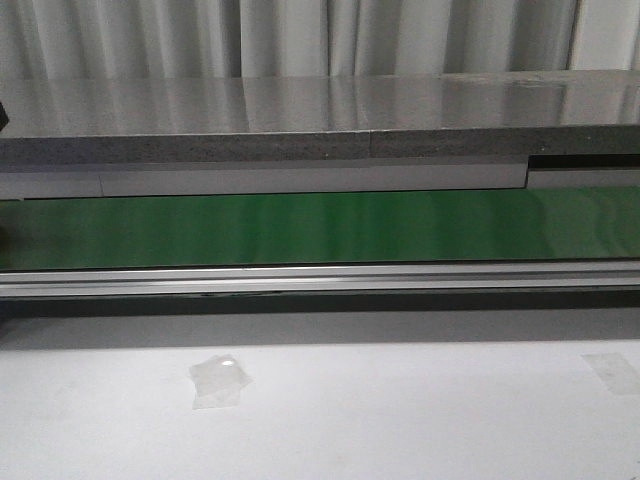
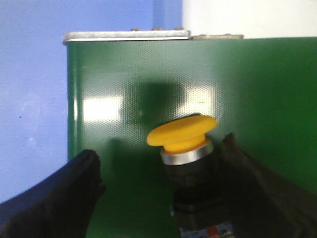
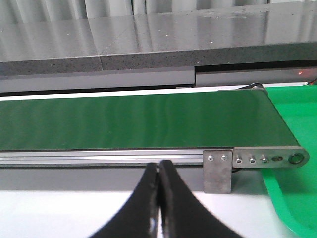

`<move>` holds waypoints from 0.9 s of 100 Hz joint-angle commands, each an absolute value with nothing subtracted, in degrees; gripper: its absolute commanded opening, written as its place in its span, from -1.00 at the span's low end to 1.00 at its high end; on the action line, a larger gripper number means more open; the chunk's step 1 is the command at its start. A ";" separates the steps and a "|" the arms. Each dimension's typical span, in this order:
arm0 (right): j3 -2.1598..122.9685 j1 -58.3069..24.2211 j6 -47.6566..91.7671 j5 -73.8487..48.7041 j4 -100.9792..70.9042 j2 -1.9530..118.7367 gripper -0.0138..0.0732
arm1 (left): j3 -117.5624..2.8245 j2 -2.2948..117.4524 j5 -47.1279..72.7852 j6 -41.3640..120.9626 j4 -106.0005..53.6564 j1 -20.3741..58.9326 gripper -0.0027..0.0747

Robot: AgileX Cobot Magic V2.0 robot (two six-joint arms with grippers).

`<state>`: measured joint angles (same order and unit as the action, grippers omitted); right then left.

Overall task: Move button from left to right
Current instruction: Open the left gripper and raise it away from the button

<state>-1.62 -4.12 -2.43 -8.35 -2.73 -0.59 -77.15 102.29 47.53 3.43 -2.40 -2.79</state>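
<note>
Yellow-capped button [image 2: 184,148] stands between the wide-spread left hand [image 2: 163,193]; right hand [image 3: 159,198] pinched together, empty.

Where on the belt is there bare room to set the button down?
Front view: the green belt is bare between the grey ledge and aluminium rail. Crowded only at the left gripper, open around the button.

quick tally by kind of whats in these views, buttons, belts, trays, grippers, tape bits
button: 1
green conveyor belt: 1
green tray: 1
grippers: 2, left gripper and right gripper
clear tape pieces on the white table: 2, and
total: 7
</note>
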 commanded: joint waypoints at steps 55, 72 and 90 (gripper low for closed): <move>-0.70 -4.31 -2.14 -3.66 -2.16 -1.64 -0.84 | -77.25 78.82 45.99 9.74 -12.20 -2.58 0.34; -0.70 -4.31 -2.14 -3.66 -2.16 -1.64 -0.84 | -69.14 68.06 39.77 9.74 -12.20 -2.58 0.34; -0.70 -4.31 -2.14 -3.66 -2.16 -1.64 -0.84 | -57.28 53.55 31.12 9.74 -12.20 -2.58 0.34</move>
<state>-1.62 -4.12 -2.43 -8.35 -2.73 -0.59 -60.17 60.14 38.27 9.73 -11.03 -2.79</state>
